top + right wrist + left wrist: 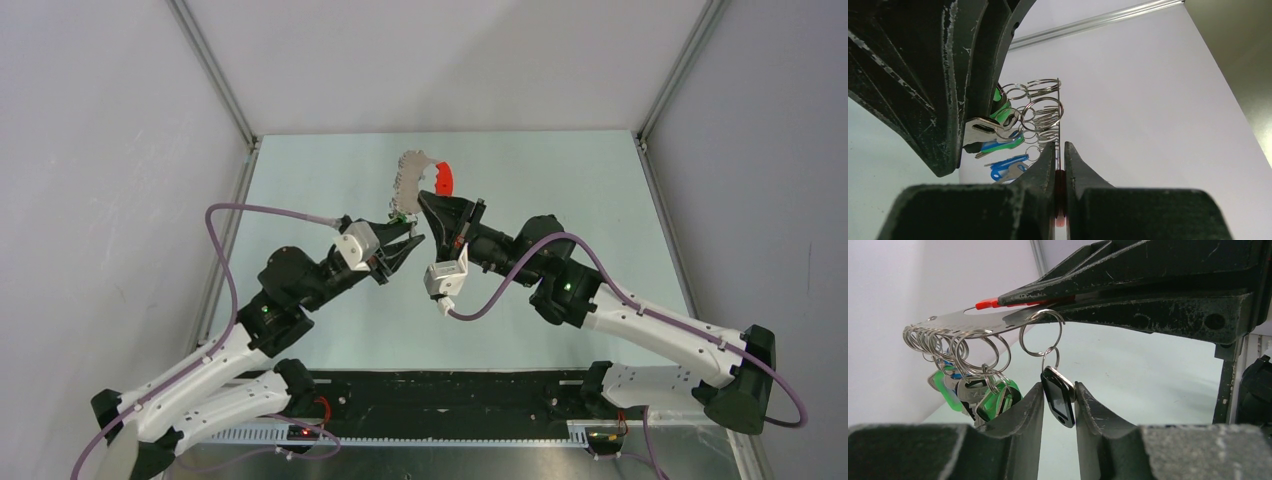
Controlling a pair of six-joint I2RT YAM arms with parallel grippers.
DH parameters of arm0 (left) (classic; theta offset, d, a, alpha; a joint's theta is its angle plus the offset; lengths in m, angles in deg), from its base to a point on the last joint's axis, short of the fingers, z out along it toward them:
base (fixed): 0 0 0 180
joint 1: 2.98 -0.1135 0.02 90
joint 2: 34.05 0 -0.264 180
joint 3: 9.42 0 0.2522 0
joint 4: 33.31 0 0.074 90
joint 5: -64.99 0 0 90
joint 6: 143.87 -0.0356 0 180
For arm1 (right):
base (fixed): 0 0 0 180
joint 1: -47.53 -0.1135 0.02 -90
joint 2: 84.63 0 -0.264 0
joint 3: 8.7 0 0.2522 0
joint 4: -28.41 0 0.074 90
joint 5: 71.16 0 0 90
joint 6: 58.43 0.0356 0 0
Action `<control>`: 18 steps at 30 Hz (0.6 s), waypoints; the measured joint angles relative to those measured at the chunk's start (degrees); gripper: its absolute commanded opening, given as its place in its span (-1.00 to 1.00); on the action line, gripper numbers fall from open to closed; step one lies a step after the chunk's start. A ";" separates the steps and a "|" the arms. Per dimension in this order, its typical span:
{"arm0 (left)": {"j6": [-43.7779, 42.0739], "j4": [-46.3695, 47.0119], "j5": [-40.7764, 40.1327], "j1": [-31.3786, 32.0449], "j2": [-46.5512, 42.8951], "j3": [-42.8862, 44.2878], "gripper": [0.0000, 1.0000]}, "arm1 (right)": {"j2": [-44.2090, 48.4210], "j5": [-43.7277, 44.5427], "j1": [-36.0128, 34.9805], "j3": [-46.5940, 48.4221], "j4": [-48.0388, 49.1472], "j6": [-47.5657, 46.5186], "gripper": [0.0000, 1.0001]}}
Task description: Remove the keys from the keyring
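The keyring (412,172) is a flat silver strip with a red end (443,180), held up above the table. My right gripper (432,196) is shut on that red end (1060,200), and the strip (1059,115) stands edge-on above its fingertips (1059,147). Several split rings carry the keys (973,395), with green and blue heads (1005,167). One black-headed key (1060,402) hangs apart on its own ring (1040,332). My left gripper (1058,386) is closing on it with the fingertips, just below the strip (973,322).
The pale green table (560,200) is bounded by white walls and aluminium rails (215,75). A black strip (450,395) runs along the near edge between the arm bases. Both arms meet over the table's middle.
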 measured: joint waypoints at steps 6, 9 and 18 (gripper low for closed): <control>-0.02 0.00 -0.04 0.00 0.35 0.72 -0.79 | 0.00 0.00 -0.02 0.00 0.00 0.00 -1.00; -0.02 0.04 -0.02 0.00 0.46 0.98 -0.98 | 0.00 0.02 -0.02 0.00 0.00 0.00 -1.00; 0.42 -3.61 -1.73 -0.02 -0.17 2.10 -0.99 | -0.17 3.23 0.02 0.22 -0.96 1.25 -0.76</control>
